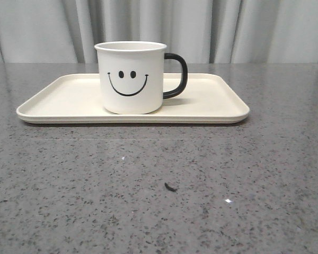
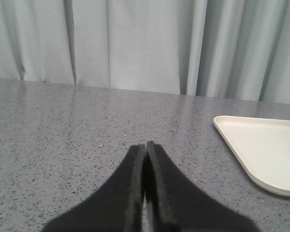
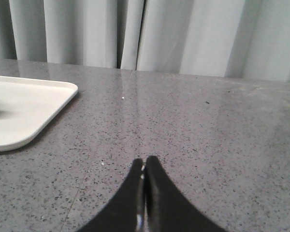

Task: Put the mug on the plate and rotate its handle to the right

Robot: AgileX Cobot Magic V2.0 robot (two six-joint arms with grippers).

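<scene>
Bare speckled counter (image 1: 164, 185) fills the foreground; behind it the smiley mug (image 1: 131, 77) stands upright on the cream plate (image 1: 217, 106), handle (image 1: 176, 75) pointing right already. Both end effectors, left (image 2: 145, 145) and right (image 3: 144, 159), are pinched together, empty, flanking the plate.

A white mug (image 1: 131, 77) with a smooth, soft-sheen enamel-like finish and a glossy black handle (image 1: 177, 75) stands on a matt cream plate (image 1: 212, 103) that looks like plastic. The table (image 1: 159, 185) is grey speckled stone-look, polished; pleated grey cloth curtains (image 1: 228, 29) hang behind.
</scene>
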